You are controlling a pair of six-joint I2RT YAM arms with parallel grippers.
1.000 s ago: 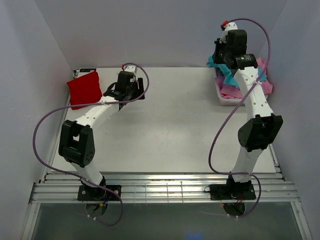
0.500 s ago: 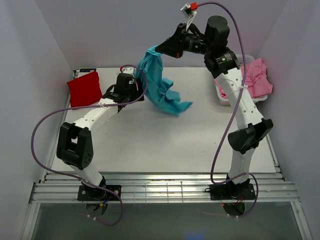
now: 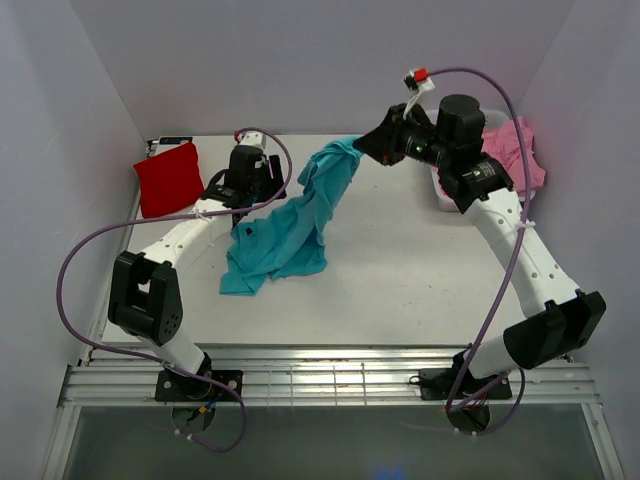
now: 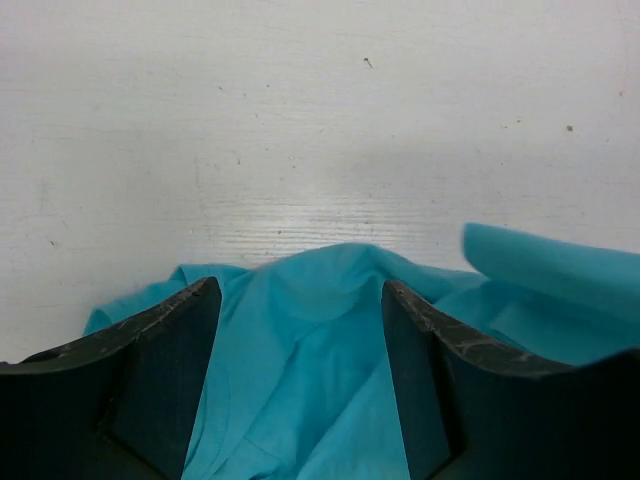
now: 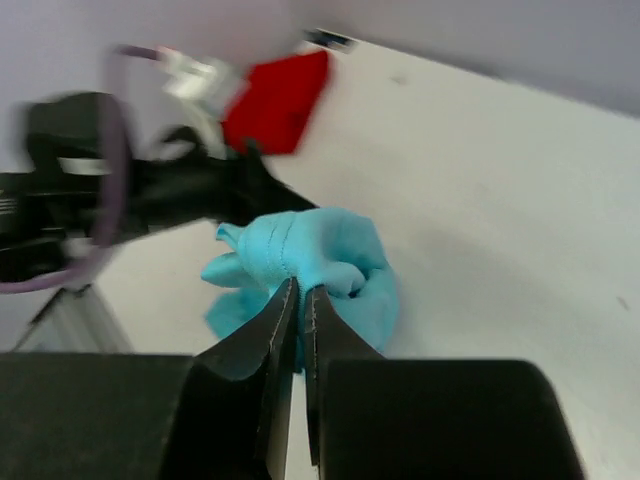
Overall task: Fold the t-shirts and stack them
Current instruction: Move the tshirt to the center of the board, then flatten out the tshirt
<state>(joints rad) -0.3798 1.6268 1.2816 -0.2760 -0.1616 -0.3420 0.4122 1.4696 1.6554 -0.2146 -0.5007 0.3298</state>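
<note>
A teal t-shirt (image 3: 290, 225) hangs from my right gripper (image 3: 362, 146) down to the table, its lower part crumpled on the surface. The right gripper (image 5: 300, 285) is shut on a bunched fold of the teal t-shirt (image 5: 310, 245), held above the table. My left gripper (image 3: 250, 205) is open at the shirt's left side; in the left wrist view the teal cloth (image 4: 300, 340) lies between and under its spread fingers (image 4: 170, 340), not pinched. A folded red t-shirt (image 3: 168, 177) lies at the table's back left. Pink t-shirts (image 3: 515, 150) are heaped at the back right.
A white basket (image 3: 442, 195) under the pink heap stands at the table's back right edge. Purple cables loop off both arms. The red t-shirt also shows in the right wrist view (image 5: 280, 95). Walls close in the table on three sides.
My right gripper has swung across the table with the teal t-shirt, laying its lower part on the table by my left gripper. The left arm has barely moved.
</note>
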